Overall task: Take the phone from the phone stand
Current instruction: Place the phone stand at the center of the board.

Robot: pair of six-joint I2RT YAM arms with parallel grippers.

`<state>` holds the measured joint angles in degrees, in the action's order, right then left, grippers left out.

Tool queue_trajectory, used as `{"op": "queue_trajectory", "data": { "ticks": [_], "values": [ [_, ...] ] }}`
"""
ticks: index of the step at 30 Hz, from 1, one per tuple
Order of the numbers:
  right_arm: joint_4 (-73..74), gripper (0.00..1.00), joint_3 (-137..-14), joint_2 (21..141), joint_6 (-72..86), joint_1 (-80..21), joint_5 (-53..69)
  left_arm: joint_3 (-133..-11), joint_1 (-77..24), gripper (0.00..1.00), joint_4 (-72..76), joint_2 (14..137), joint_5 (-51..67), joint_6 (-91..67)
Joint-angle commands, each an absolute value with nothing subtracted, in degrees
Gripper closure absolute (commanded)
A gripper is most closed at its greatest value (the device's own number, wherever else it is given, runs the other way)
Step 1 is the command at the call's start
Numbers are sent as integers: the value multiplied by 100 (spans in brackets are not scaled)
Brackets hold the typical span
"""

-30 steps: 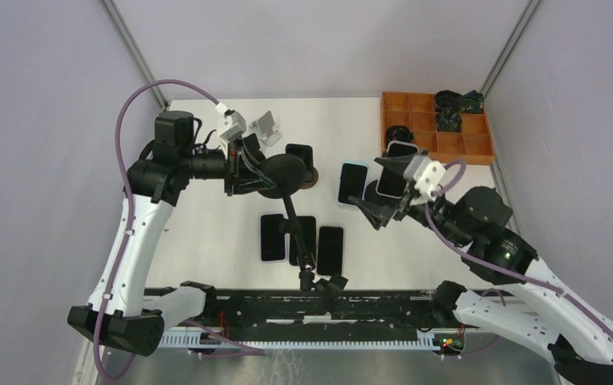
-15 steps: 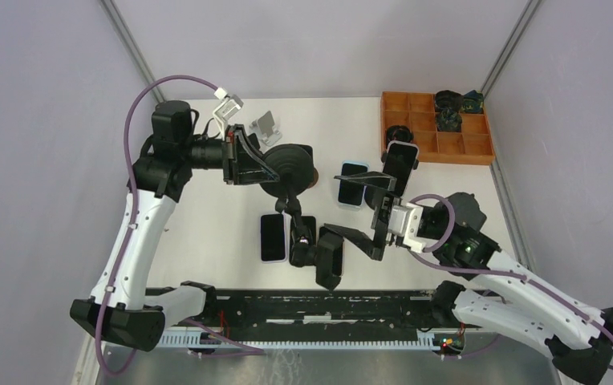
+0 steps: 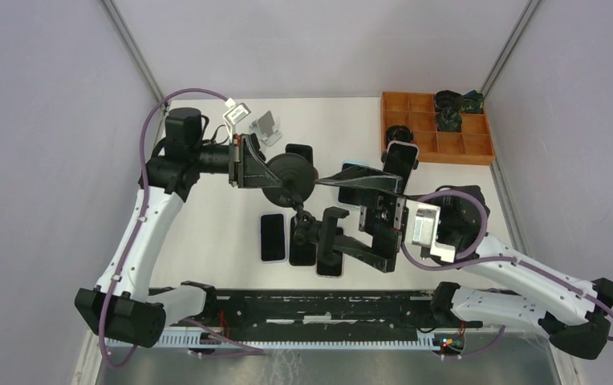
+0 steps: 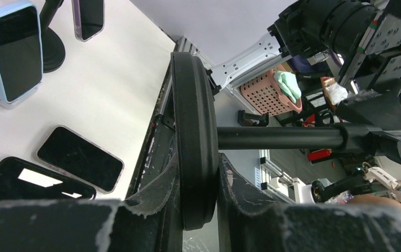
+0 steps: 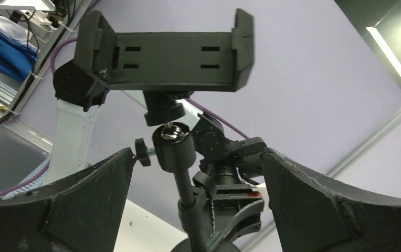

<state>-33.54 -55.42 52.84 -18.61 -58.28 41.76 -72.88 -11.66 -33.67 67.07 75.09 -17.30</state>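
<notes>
The black phone stand is off the table and tipped over, with its round base [image 3: 286, 172] [image 4: 196, 131] edge-on between the fingers of my left gripper [image 3: 265, 170] [image 4: 198, 176], which is shut on it. The stand's pole [image 4: 282, 137] slants toward the near side and ends in the cradle [image 3: 331, 241] [image 5: 167, 52]. My right gripper [image 3: 343, 215] [image 5: 197, 153] is open. Its fingers stand either side of the stand's ball joint [image 5: 172, 142], just below the cradle and touching nothing. The right wrist view shows the cradle's slotted front. The cradle is empty.
Two dark phones [image 3: 271, 238] [image 3: 302, 250] lie flat under the stand. A blue-cased phone [image 3: 353, 170] [image 4: 14, 52] and a purple phone [image 3: 400, 160] [image 4: 88, 18] sit on other stands behind my right gripper. A white stand [image 3: 267, 127] is at the back left. An orange tray [image 3: 436, 128] is at the back right.
My right arm swung left from beside the blue-cased phone, and its open jaws now flank the stand's neck. The left gripper turned the base, and the cradle rose from the near edge.
</notes>
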Motion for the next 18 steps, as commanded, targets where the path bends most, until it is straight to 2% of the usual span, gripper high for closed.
{"op": "queue_trajectory", "data": {
  "ticks": [1,11,18],
  "values": [
    [-3735,4,-5801,5505,-1530,-5949,4576,-7416,-1163,98,-3118,6692,7840,-2315],
    [-3777,19,-6019,5822,-1264,-5988,4753,-7523,-1169,98,-3117,6736,8000,-2494],
    [-3880,25,-6211,6047,-1024,-5983,4730,-7603,-1169,98,-3112,6706,8066,-2662]
  ]
}}
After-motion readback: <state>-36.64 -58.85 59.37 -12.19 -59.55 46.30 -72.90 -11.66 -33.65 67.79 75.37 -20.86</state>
